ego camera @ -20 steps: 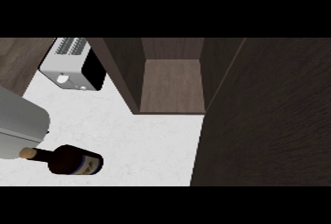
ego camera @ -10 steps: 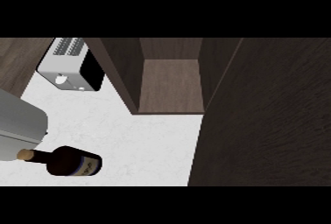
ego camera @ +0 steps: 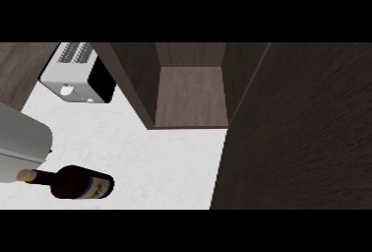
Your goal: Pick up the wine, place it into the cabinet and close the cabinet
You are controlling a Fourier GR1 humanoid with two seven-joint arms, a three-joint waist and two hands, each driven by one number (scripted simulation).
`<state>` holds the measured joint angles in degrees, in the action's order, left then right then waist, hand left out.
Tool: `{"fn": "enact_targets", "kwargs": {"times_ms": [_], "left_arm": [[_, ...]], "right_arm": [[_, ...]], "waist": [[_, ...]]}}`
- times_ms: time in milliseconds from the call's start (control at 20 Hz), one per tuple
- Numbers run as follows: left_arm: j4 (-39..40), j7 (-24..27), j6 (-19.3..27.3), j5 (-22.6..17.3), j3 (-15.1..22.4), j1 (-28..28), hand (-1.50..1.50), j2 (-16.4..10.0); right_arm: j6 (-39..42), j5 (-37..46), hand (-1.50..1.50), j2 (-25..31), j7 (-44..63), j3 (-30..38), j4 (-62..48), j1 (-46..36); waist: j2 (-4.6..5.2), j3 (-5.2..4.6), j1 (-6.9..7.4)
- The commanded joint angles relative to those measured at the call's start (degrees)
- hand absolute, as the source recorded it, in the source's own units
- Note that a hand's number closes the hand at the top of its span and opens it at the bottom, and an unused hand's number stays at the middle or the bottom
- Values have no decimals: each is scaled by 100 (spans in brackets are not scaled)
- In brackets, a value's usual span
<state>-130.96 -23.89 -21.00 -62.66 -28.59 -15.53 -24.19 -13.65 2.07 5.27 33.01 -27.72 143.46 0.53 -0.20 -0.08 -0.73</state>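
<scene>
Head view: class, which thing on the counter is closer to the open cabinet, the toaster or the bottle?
The toaster, right beside the cabinet, against its side wall; the dark corked bottle is apart from it, at the view's lower left.

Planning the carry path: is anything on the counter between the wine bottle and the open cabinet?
Nothing visible. Bare counter lies between the wine bottle and the cabinet opening; the toaster stands left of that line, the open door right of it.

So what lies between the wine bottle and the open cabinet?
Head view: only bare white counter between wine bottle and cabinet; toaster sits aside.
</scene>
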Motion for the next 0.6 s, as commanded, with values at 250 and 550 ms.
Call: {"fn": "enact_targets", "kwargs": {"times_ms": [250, 550], "left_arm": [[773, 265, -758, 862, 346, 30, -150, 509], [1861, 917, -1544, 1836, 403, 271, -150, 885]], "right_arm": [[-424, 955, -150, 259, 941, -354, 1082, -282], [-572, 768, -150, 404, 1063, -214, 981, -528]], "waist": [[-19, -9, 9], [-1, -10, -13]]}}
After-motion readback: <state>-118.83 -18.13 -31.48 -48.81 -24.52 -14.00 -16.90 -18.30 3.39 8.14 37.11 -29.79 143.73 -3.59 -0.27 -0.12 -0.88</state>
